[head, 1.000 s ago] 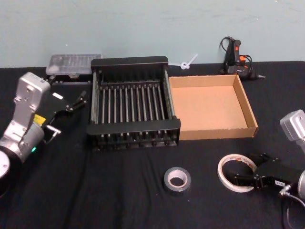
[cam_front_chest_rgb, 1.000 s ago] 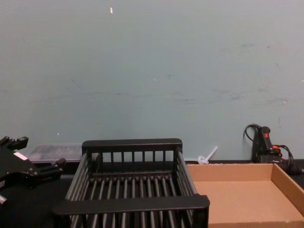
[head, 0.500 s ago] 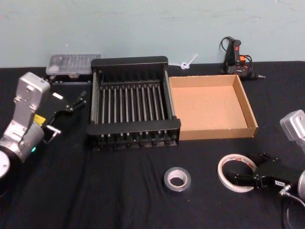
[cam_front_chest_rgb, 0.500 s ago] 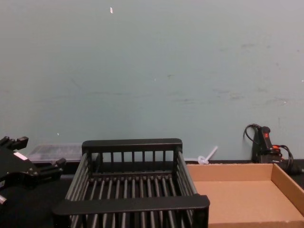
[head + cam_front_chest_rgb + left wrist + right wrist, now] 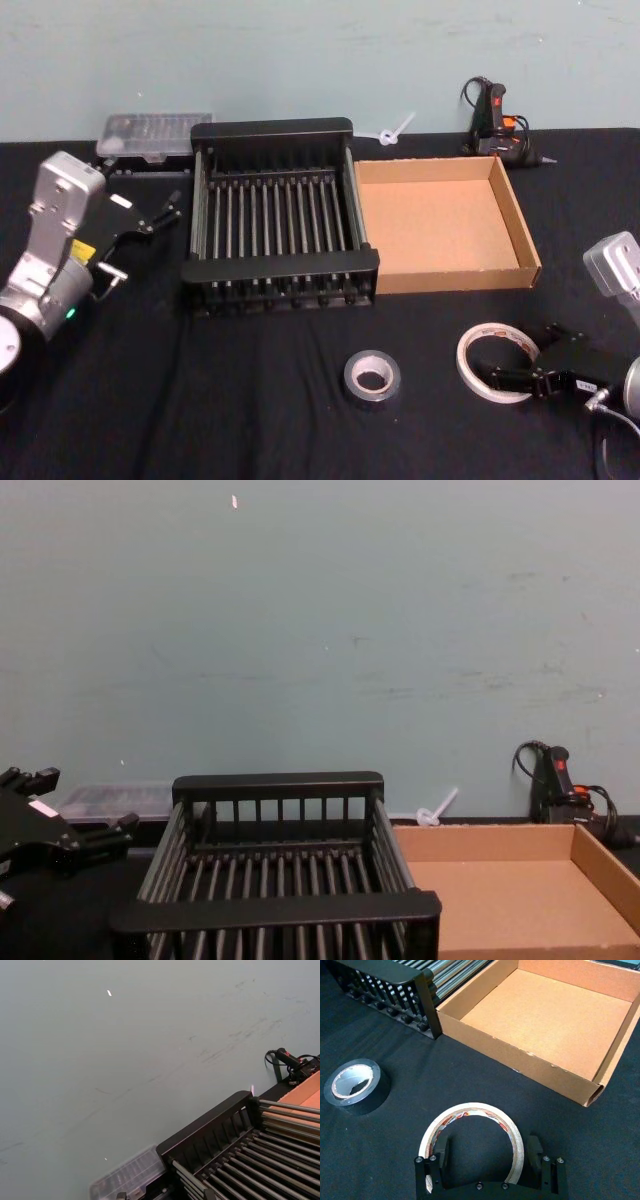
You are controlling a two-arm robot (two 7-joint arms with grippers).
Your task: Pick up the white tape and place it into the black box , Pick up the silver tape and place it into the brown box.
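Matt brown box [image 5: 441, 222] of raw cardboard (rough-edged), glossy silver tape [image 5: 372, 375], black plastic black box [image 5: 276, 215].

Two tape rolls — white tape [image 5: 497, 362] and silver tape [image 5: 372, 375] — two boxes: black box [image 5: 275, 216], brown box [image 5: 447, 223].

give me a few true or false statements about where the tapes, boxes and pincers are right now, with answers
1. The thin white ring of tape lies on the black cloth between the open fingers of the right pincer. True.
2. The thick grey-silver roll of tape sits inside the shallow brown cardboard box. False: it lies on the cloth in front of the boxes; the cardboard box holds nothing.
3. The black slatted plastic crate stands to the left of the cardboard box, side by side with it. True.
4. The left pincer grips the silver roll. False: it hangs beside the crate's left side, holding nothing.
5. The white ring is already in the crate. False: it lies on the cloth.
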